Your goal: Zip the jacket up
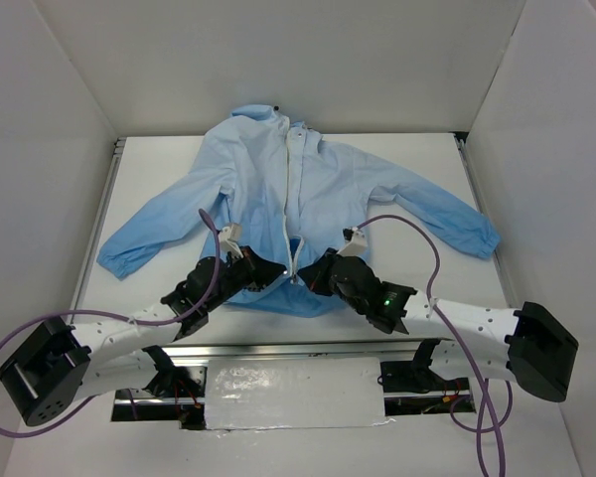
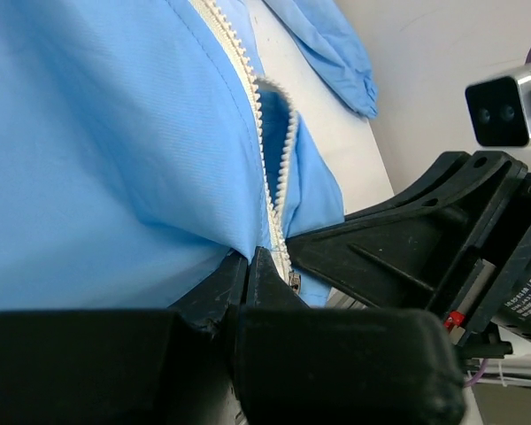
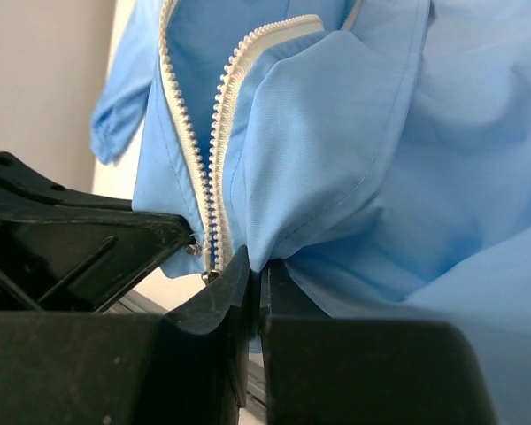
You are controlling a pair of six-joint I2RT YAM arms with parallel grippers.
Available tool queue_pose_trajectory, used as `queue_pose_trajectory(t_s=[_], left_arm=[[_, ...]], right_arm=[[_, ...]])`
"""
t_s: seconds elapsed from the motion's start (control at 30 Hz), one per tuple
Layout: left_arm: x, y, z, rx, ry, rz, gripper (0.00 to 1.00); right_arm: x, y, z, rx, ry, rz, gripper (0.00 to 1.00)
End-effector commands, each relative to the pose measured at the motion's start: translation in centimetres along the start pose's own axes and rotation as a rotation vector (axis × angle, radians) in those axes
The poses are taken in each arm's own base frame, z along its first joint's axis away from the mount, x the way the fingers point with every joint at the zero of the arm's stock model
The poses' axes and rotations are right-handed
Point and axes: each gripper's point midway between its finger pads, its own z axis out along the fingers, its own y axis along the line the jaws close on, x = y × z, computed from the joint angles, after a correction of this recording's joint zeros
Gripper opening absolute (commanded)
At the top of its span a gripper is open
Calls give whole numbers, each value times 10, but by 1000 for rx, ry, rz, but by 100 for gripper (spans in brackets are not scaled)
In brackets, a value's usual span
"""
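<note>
I am looking down on a white table (image 1: 159,174) boxed in by plain white walls (image 1: 278,60) at 9, 12 and 3 o'clock. The jacket (image 1: 338,189) lies spread flat on it, collar toward 12, hem toward 6, and sleeves reaching out toward 8 and 4. My left gripper (image 2: 249,264) is pinched fully together on a fold of hem fabric just at the 9 o'clock side of the zipper (image 2: 270,168); my right gripper (image 3: 258,270) is likewise clamped tight on the fabric at the 3 o'clock side, and the two sit close beside each other. The cloth is thin, smooth and light blue, creasing where it is nipped. The zipper is whitish with fine teeth, its two rows meeting near the fingertips and parting toward 12.
</note>
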Motion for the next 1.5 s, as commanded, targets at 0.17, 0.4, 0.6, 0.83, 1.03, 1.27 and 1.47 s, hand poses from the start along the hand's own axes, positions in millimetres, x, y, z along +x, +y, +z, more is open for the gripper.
queue_pose_trajectory(t_s=[0.17, 0.4, 0.6, 0.83, 1.03, 1.27, 1.47], left_arm=[[-13, -36, 3, 135, -6, 150, 0], [-6, -27, 1, 101, 18, 204, 0], [-5, -16, -2, 45, 3, 213, 0], [-5, -6, -3, -31, -17, 225, 0], [-9, -4, -5, -57, -46, 199, 0], [-14, -12, -3, -44, -73, 121, 0], [-18, -20, -4, -14, -90, 65, 0]], right_arm=[[-4, 15, 4, -1, 37, -81, 0], [-10, 16, 0, 1, 19, -53, 0], [-15, 12, -2, 49, 4, -19, 0], [-18, 9, -3, 84, -3, -4, 0], [-13, 12, -2, 70, 11, 6, 0], [-5, 7, 0, 78, 23, 7, 0], [-3, 12, -1, 41, 16, 33, 0]])
